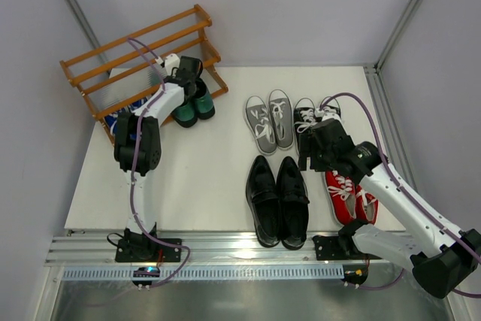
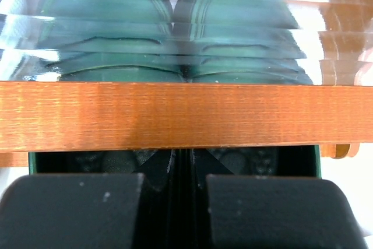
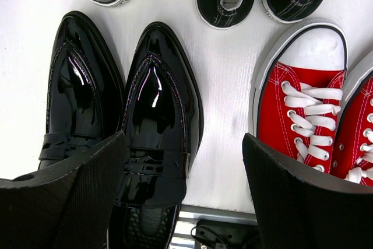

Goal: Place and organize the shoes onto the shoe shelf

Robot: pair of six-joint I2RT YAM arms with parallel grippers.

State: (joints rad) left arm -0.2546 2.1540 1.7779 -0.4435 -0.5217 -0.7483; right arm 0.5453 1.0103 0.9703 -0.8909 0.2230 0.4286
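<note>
Left gripper (image 2: 175, 208) holds the green loafers (image 1: 194, 104) at the shelf (image 1: 135, 39); right gripper (image 3: 183, 196) is wide open over the table (image 1: 195, 178).

The left fingers (image 2: 70, 211) are almost together, and the inner heel walls of the two loafers are pinched between them. The pair is at the right end of the shelf, and in the left wrist view it lies just behind one rail (image 2: 186, 115). I cannot tell if it already rests on a tier. Blue sneakers (image 1: 113, 121) show through the rails at the left part of the shelf. The right gripper has nothing in it and hangs above the black loafers (image 3: 116, 103) and the red sneakers (image 3: 303, 109). Grey sneakers (image 1: 270, 119) and black-and-white sneakers (image 1: 312, 114) stand side by side further back on the table.
</note>
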